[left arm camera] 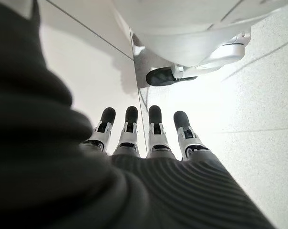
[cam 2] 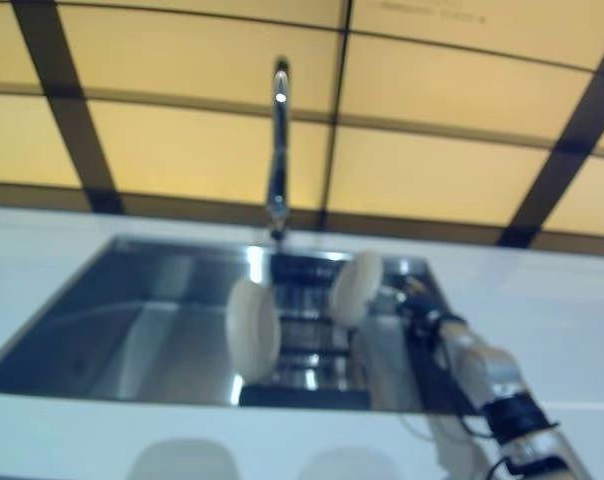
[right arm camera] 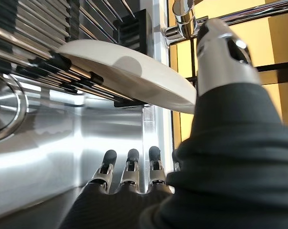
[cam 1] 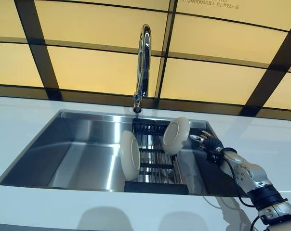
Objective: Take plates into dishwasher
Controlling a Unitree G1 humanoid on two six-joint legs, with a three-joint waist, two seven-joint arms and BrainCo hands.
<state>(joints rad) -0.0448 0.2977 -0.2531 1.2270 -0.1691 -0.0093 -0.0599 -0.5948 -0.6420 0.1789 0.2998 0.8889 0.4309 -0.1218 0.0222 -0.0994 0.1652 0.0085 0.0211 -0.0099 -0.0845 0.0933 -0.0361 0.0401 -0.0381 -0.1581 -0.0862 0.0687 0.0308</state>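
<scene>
silver arm (cam 1: 244,174), dark-tipped right hand (cam 1: 206,141)

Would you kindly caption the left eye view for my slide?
Right hand open beside the far plate in the sink rack.

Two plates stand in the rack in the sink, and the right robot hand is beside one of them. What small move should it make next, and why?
Probably ease the right robot hand toward the far plate and close on its rim. That plate stands on edge in the rack, the hand is open just beside it and holds nothing, and the near plate lies farther away. The left robot hand hangs open, away from the sink.
</scene>
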